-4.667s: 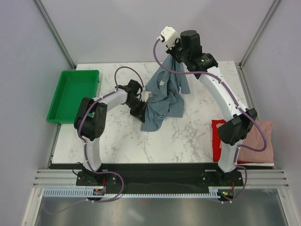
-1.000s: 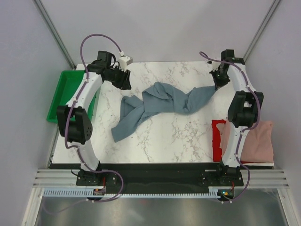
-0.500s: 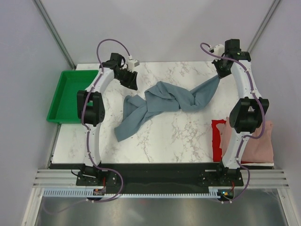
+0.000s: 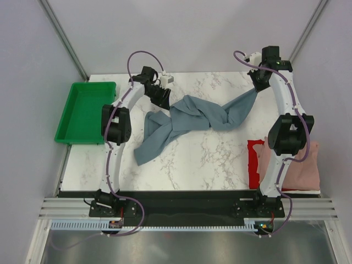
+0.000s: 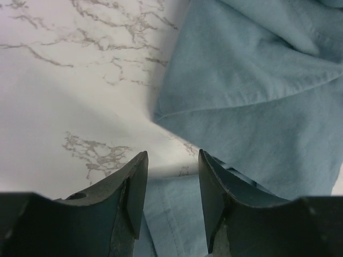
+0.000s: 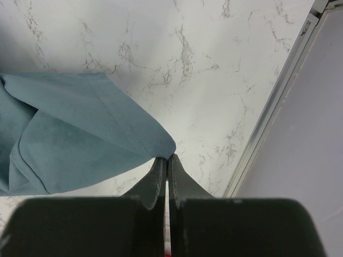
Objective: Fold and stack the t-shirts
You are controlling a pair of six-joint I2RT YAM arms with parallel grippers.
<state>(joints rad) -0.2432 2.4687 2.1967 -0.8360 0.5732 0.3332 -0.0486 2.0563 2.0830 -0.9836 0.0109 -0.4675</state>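
- No text, label, brand, number or sign can be read in any of the three views.
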